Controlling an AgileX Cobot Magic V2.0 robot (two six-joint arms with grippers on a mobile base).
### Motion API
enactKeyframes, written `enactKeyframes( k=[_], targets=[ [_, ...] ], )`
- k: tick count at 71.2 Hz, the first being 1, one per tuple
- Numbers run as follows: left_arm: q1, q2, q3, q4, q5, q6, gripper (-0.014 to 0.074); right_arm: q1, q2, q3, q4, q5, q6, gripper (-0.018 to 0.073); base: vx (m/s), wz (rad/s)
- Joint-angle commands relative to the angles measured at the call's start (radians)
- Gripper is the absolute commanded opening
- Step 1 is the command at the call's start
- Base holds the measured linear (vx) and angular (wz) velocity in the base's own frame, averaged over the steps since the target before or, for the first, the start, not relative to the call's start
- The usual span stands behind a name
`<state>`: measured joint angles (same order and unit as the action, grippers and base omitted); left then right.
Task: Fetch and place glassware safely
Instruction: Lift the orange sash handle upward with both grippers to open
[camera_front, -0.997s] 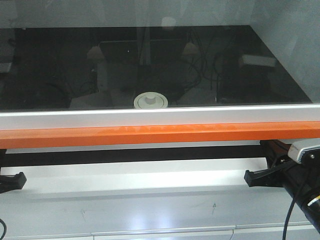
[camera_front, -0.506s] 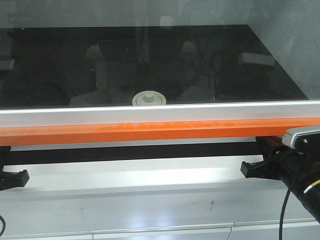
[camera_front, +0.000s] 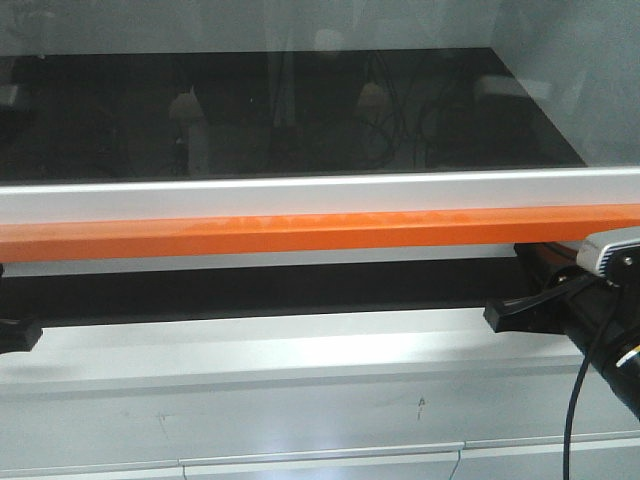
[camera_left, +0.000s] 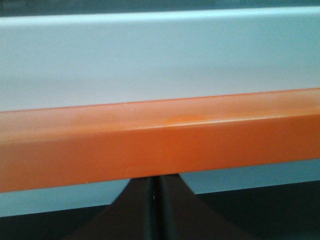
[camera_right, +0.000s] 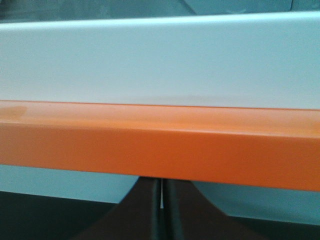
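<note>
One broad dark glass pane (camera_front: 300, 110) fills the upper half of the front view, and it throws back only cables and dim reflections. Directly above the orange bar (camera_front: 300, 235) runs the pane's white frame rail (camera_front: 300, 198), touching the bar along its whole length. Below the bar there is a dark gap, then a pale ledge (camera_front: 300, 400). The glassware shows in no view; it is probably behind the pane or the rail, but I cannot tell where.

Both arms sit just under the bar, well apart, one toward each end. The left fingers (camera_left: 140, 215) are pressed together with only a hairline seam between them, their tips against the bar's underside. The right fingers (camera_right: 147, 210) are closed the same way beneath the bar.

The step in hand looks like raising this sash by its bar to reach inside. To do it well, lift both ends at the same slow pace so the frame does not rack or jam, and keep each pair of tips squarely under the bar so it cannot slide off
</note>
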<state>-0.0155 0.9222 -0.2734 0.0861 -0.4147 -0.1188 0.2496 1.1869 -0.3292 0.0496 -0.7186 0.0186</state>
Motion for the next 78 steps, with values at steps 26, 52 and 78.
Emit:
enactKeyframes(
  k=[26,52,78],
  targets=[
    [0.001,-0.185,-0.14,-0.009,-0.168,-0.008,-0.0007,-0.001,-0.187,-0.098,-0.028,-0.129,-0.009,-0.0001,0.0,0.0],
    [0.001,-0.356,-0.217,-0.006,0.145,-0.059,-0.0007,-0.001,-0.386,-0.172,-0.05,0.263,-0.001,-0.0001,0.0,0.0],
    [0.001,-0.575,-0.202,-0.002,0.525,-0.021,-0.0007,-0.001,-0.674,-0.17,-0.06,0.728,-0.019,-0.0001,0.0,0.0]
  ],
)
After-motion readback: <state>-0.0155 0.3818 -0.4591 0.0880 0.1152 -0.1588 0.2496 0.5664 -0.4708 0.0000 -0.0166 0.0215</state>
